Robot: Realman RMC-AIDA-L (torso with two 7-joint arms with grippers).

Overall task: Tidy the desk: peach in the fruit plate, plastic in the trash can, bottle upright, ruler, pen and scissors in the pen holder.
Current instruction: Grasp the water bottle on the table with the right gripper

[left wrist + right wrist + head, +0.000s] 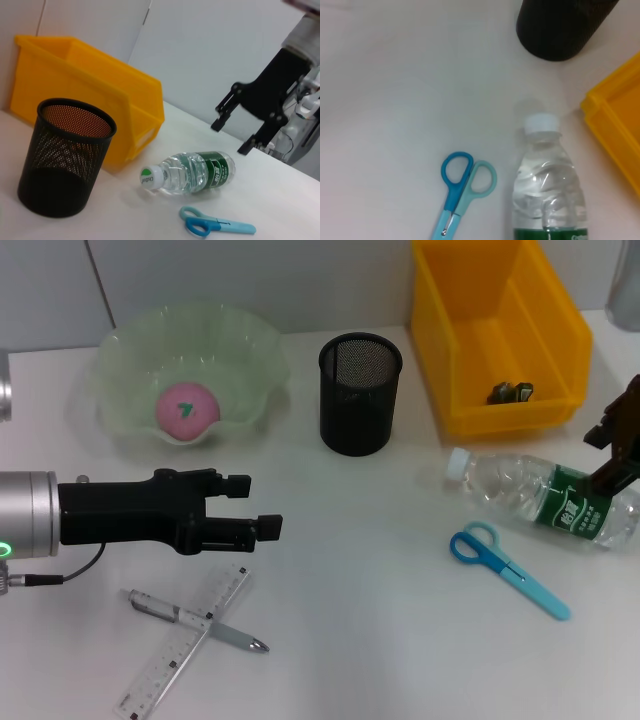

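Right pincer (612, 452) over the lying bottle (545, 495), jaws apart; left pincer (255, 505) jaws apart, empty.
Taking the mesh pen holder (360, 393) as landmark: the bottle lies on its side to its right on the tabletop (380, 620); scissors (505, 566) lie just in front of the bottle; ruler (185, 640) and pen (195, 620) lie crossed at its lower left, beneath the left pincer; the peach (187, 408) sits in the fruit plate (250, 350) to its left; the yellow bin (500, 335) stands at its right.

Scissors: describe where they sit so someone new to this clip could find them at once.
Start at the yellow bin at the back of the white desk on the robot's right. In front of it lies a clear water bottle on its side, and the scissors lie flat just nearer the robot. They alone have blue loop handles and a light blue body.
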